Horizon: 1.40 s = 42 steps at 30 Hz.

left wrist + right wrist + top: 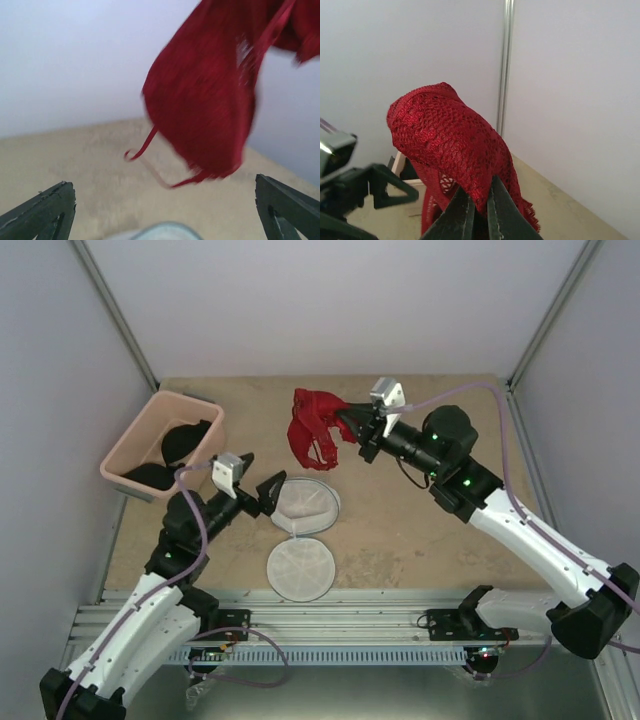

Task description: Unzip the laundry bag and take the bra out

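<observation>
On the sandy table (430, 540), the round white mesh laundry bag (306, 502) is lying unzipped, flat lid (300, 570) alongside. The lacy red bra (315, 430) is dangling beyond it, pinched by the right gripper (352, 426); the left gripper (272, 494) is gaping wide beside the bag.

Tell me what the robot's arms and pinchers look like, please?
Both arms have white shells with black joints. The left arm and right arm each carry a thin lilac cable and a tiny green light. The left gripper and right gripper have black, pointed, triangle-shaped fingers, with a white camera block just behind.
</observation>
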### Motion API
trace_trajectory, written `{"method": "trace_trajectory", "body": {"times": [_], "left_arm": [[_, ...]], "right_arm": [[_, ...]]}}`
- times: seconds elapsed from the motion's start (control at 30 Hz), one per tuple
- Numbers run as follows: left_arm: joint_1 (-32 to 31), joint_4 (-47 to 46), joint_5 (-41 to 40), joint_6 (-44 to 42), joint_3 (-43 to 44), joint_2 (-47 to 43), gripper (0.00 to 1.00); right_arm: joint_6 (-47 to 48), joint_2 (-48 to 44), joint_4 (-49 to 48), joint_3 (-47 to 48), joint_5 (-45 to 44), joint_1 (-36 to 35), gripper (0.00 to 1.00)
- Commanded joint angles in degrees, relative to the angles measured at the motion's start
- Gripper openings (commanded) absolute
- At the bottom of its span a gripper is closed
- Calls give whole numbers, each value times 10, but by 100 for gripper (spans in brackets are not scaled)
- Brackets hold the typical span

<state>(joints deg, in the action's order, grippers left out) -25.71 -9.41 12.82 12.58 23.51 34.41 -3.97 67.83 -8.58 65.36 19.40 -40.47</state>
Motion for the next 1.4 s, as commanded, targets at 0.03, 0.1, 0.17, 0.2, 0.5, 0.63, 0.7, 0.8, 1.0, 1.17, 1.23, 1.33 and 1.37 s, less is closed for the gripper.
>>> {"method": "trace_trajectory", "body": {"times": [0.03, 0.1, 0.17, 0.2, 0.5, 0.63, 0.7, 0.8, 1.0, 1.17, 1.23, 1.33, 1.37], "left_arm": [[-2, 30, -55, 28, 89, 18, 99], [-2, 41, -95, 54, 110, 29, 99], [-2, 46, -96, 53, 116, 36, 99], [-2, 52, -91, 52, 118, 38, 99], [9, 102, -191, 25, 95, 36, 79], [11, 73, -188, -1, 79, 39, 74], [12, 69, -186, -10, 73, 41, 71], [13, 55, -167, -33, 61, 43, 76], [13, 36, -124, -41, 57, 44, 80], [20, 62, -152, -49, 57, 39, 44], [20, 83, -151, -60, 58, 33, 28], [21, 115, -193, -94, 60, 27, 4], [24, 120, -215, -112, 67, 28, 0]], "right_arm": [[7, 38, 44, 42, -92, -53, 0], [4, 50, 39, 53, -91, -64, 0], [-5, 60, 33, 61, -90, -68, 0], [-7, 64, 29, 62, -89, -70, 1], [2, 78, 29, 78, -46, -81, 1], [-1, 80, 28, 78, -39, -85, 1], [-2, 79, 26, 76, -39, -86, 1], [0, 82, 26, 79, -28, -87, 0], [-2, 91, 30, 84, -13, -88, 1], [14, 79, 22, 66, 14, -82, 1], [27, 66, -1, 29, 34, -71, 0], [36, 50, -58, -48, 74, -44, 1], [44, 49, -76, -72, 86, -34, 3]]}}
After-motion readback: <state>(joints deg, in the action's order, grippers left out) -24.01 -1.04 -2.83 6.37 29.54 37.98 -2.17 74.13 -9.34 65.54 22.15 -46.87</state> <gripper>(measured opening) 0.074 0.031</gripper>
